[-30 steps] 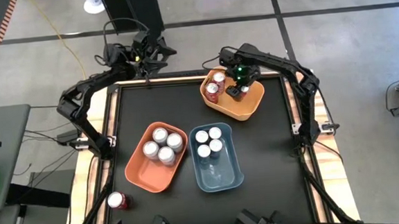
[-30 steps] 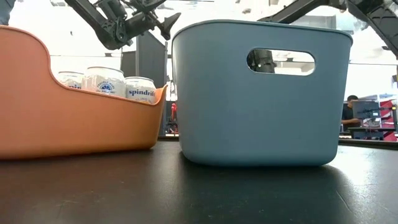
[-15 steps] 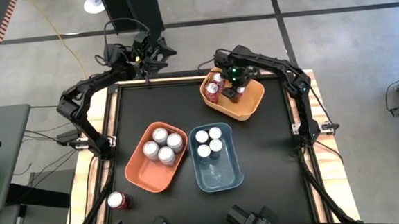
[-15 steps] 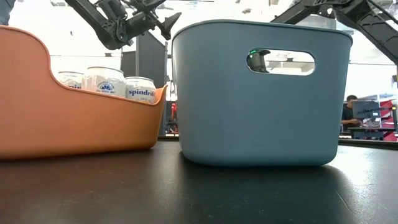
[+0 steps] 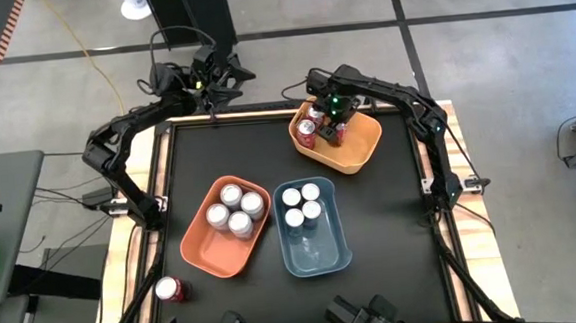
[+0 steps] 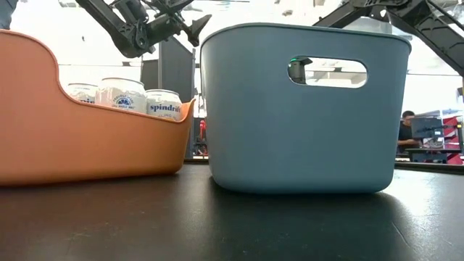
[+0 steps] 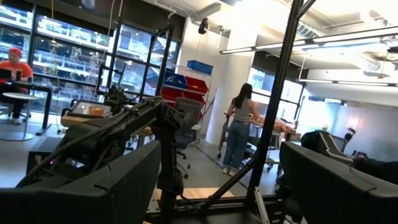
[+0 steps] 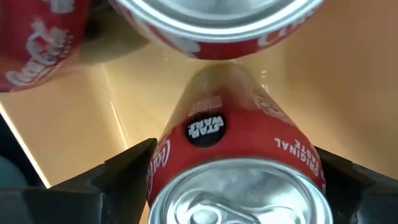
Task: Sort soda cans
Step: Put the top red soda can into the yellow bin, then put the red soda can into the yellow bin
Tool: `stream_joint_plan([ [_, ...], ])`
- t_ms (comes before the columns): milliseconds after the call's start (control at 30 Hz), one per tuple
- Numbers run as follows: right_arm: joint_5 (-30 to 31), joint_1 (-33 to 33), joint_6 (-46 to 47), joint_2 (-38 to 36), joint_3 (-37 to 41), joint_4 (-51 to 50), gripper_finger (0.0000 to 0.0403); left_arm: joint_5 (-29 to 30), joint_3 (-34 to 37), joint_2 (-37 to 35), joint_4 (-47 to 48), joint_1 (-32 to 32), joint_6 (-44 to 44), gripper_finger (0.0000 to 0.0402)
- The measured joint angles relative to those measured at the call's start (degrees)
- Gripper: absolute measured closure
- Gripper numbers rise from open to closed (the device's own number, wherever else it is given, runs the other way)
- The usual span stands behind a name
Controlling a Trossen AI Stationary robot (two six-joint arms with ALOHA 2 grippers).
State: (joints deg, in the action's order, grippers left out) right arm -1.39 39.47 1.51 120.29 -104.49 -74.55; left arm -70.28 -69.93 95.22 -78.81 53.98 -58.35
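My right gripper [image 5: 334,121] [image 8: 233,177] reaches down into the far orange bin [image 5: 360,153], opening around a red soda can [image 8: 231,140]. Two more red cans [image 5: 307,129] [image 8: 38,37] sit in that bin beside it. Several silver-white cans [image 5: 233,210] [image 6: 122,94] stand in the near orange bin [image 5: 205,249]. Several silver-topped cans [image 5: 302,204] stand in the blue bin [image 5: 319,252] [image 6: 304,138]. One red can [image 5: 170,289] lies on the table's near-left border. My left gripper [image 5: 211,84] [image 7: 217,180] hangs open over the far left edge. My right gripper straddles the red can near its silver top, one finger [image 8: 124,171] on either side. The fingers come from above, pointing down along the can. The can stands upright inside the far orange bin. Whether its base rests on the bin floor I cannot tell.
The blue bin and the near orange bin stand side by side in the middle of the black table [image 5: 392,215]. Bare table lies right of the blue bin and along the far left. People show in the room beyond.
My right gripper has moved a little toward the table's far-left inside the far orange bin, nearer the two red cans there, carrying its can along.
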Motion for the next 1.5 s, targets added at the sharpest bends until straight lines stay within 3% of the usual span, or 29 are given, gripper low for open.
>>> stream_joint_plan([
  [533,3.3,-0.5,-0.5,-6.8,0.0,-0.2,0.0033,-0.1,0.0,0.0,0.0,0.0,0.3,0.0079],
  [833,4.7,-1.0,-1.8,-17.1,0.0,2.2,0.0034,-0.1,-0.6,0.0,0.6,-0.3,0.3,0.0079],
  [1033,4.7,-3.5,-4.8,-25.1,0.0,7.7,0.0034,-1.6,-2.3,-4.9,10.0,-2.2,3.1,0.0079],
  [1167,4.7,-5.9,-7.7,-29.3,0.0,10.5,0.0034,-1.9,-2.8,-12.5,22.5,-2.3,9.8,0.0079],
  [1267,4.7,-7.6,-9.9,-31.9,1.2,13.6,0.0034,1.1,-2.9,-19.5,39.9,-2.3,21.2,0.0079],
  [1400,4.6,-9.3,-12.9,-34.7,5.1,19.4,0.0035,15.9,-2.9,-29.3,72.7,-2.9,44.5,0.0079],
  [1500,4.4,-10.4,-14.9,-36.3,9.2,24.7,0.0035,30.8,-2.9,-34.6,89.0,-6.3,54.1,0.0079],
])
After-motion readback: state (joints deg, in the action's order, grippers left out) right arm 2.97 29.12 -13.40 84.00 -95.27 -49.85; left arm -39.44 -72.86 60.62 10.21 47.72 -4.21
